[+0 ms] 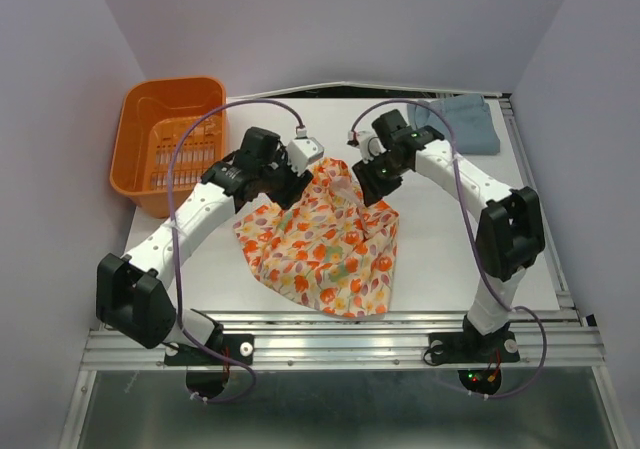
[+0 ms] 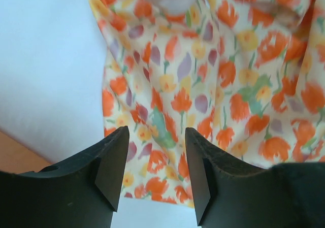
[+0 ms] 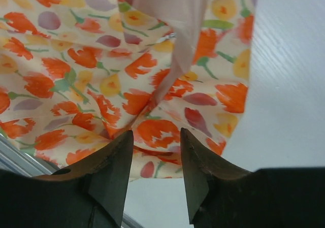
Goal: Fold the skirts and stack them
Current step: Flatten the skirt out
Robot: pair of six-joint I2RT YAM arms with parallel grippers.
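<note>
Left fingers [image 2: 109, 177]: black and wedge-shaped, filling the bottom of my left wrist view, with a clear gap between them.
Left end effector [image 2: 156, 131]: open; floral cloth shows through the gap, but nothing is pinched between the tips.
Right fingers [image 3: 109, 182]: the same black wedges, also parted.
Right end effector [image 3: 156, 132]: open; I see printed fabric beyond the gap and the tips are not clamped on it.
Floral skirt [image 1: 325, 249]: lies near the middle of the tabletop [image 1: 440, 239], between my two arms. It is spread in a rough fan that is narrow at the far end and wide toward my bases.
Print: cream ground with orange tulip-like flowers, yellow blooms, mauve petals and green stems.
Surface: rumpled, with loose folds running lengthwise, not flat or squared.
Lining [image 3: 177, 14]: a pale pink inner layer shows at the skirt's far end, bunched where both wrist views look down on it.
Arm positions: seen from above, both of my end effectors sit at the narrow far end of the skirt, left and right of it.
Orange basket [image 1: 170, 149]: at the far left of the tabletop, well apart from the skirt.
Blue cloth [image 1: 465, 121]: folded flat at the far right corner, apart from the skirt.
</note>
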